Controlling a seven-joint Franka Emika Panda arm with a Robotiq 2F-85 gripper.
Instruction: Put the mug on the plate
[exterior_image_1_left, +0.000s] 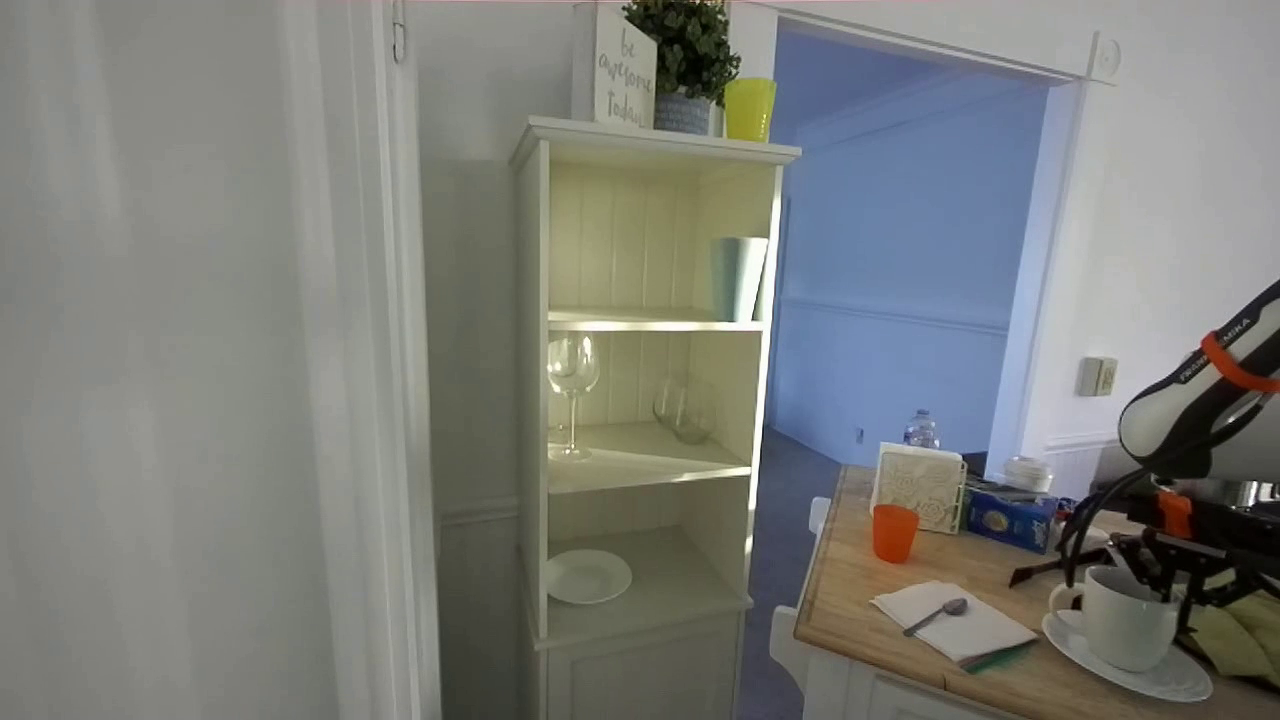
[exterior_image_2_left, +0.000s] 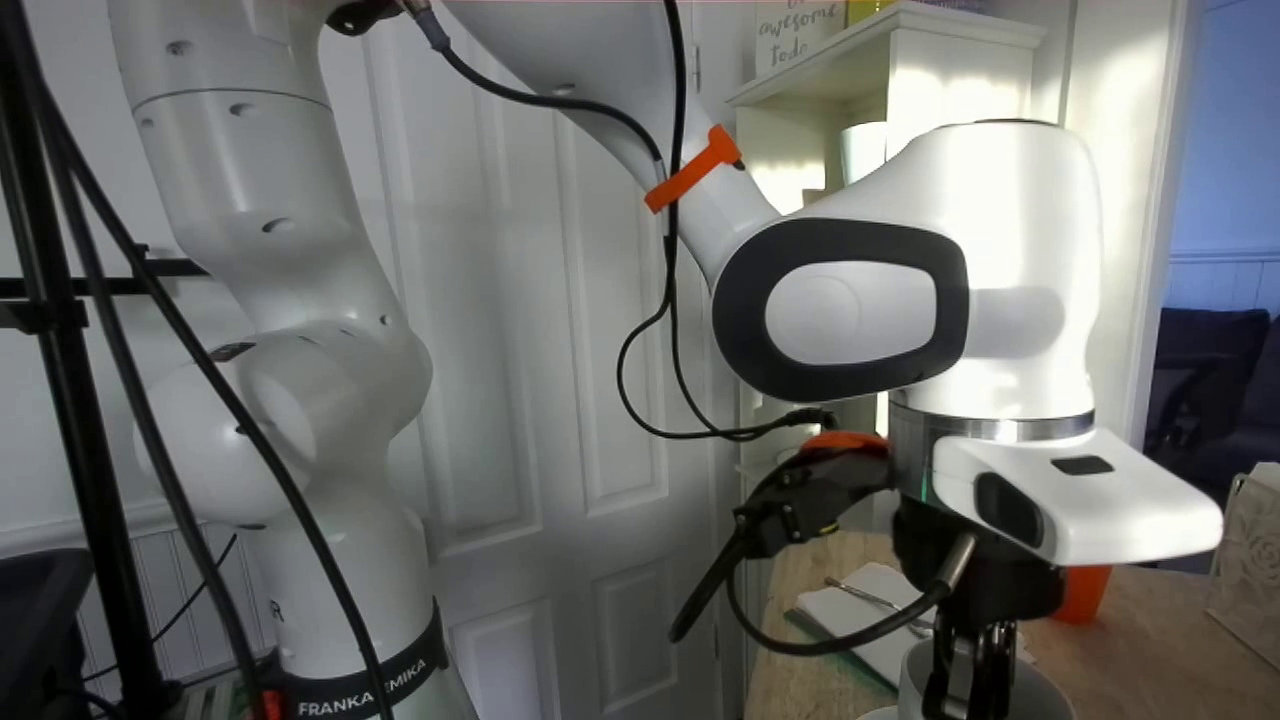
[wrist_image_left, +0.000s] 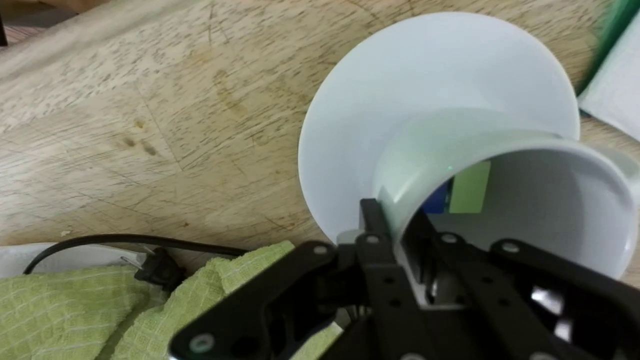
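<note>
The white mug (exterior_image_1_left: 1128, 622) is over the white plate (exterior_image_1_left: 1188, 678) near the counter's front edge in an exterior view; I cannot tell whether its base touches the plate. My gripper (exterior_image_1_left: 1170, 592) is opening on the mug's rim. In the wrist view the gripper (wrist_image_left: 395, 215) has one finger outside and one inside the wall of the mug (wrist_image_left: 425, 155). The mug looks off-centre over the plate (wrist_image_left: 395, 70), with its handle on the far right. Blue and yellow-green patches show inside the mug. In an exterior view the gripper (exterior_image_2_left: 968, 690) hides part of the mug (exterior_image_2_left: 1040, 692).
A napkin (exterior_image_1_left: 990, 620) with a spoon (exterior_image_1_left: 935, 615) lies beside the plate. An orange cup (exterior_image_1_left: 894, 533), a napkin holder (exterior_image_1_left: 918, 490) and a blue box (exterior_image_1_left: 1010, 518) stand behind. A green towel (wrist_image_left: 75, 305) and a black plug (wrist_image_left: 162, 270) lie near the gripper.
</note>
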